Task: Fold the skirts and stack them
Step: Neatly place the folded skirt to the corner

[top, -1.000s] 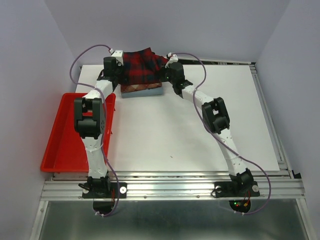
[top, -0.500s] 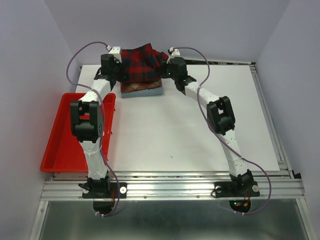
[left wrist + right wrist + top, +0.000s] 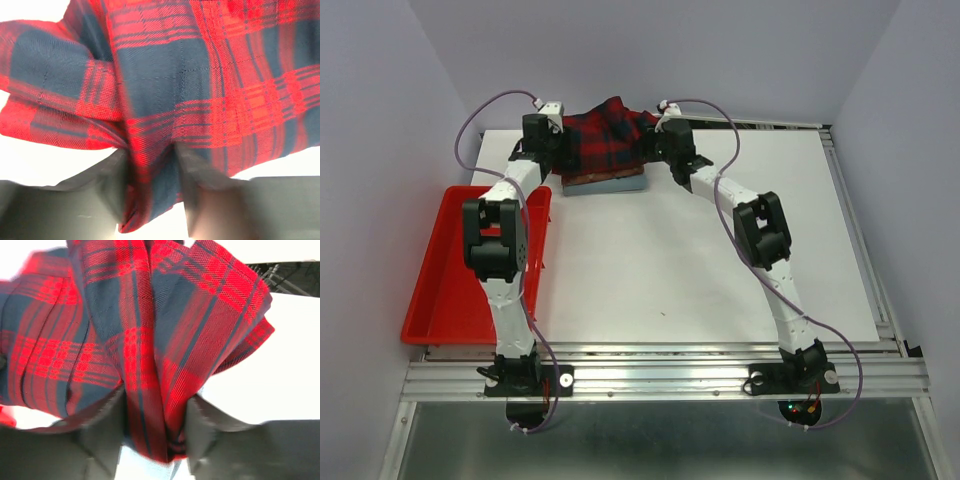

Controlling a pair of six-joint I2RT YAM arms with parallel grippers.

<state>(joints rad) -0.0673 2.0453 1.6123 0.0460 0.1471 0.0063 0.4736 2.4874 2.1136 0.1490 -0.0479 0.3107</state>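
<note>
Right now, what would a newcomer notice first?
The red and navy plaid skirt, bunched at the far edge of the table, being released by the left gripper and the right gripper. It hangs over the folded check skirt and light blue skirt. A red tray sits at the left.

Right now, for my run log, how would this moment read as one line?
step: stacking | left tool: releasing plaid skirt | right tool: releasing plaid skirt | plaid skirt: over check skirt, blue skirt
</note>
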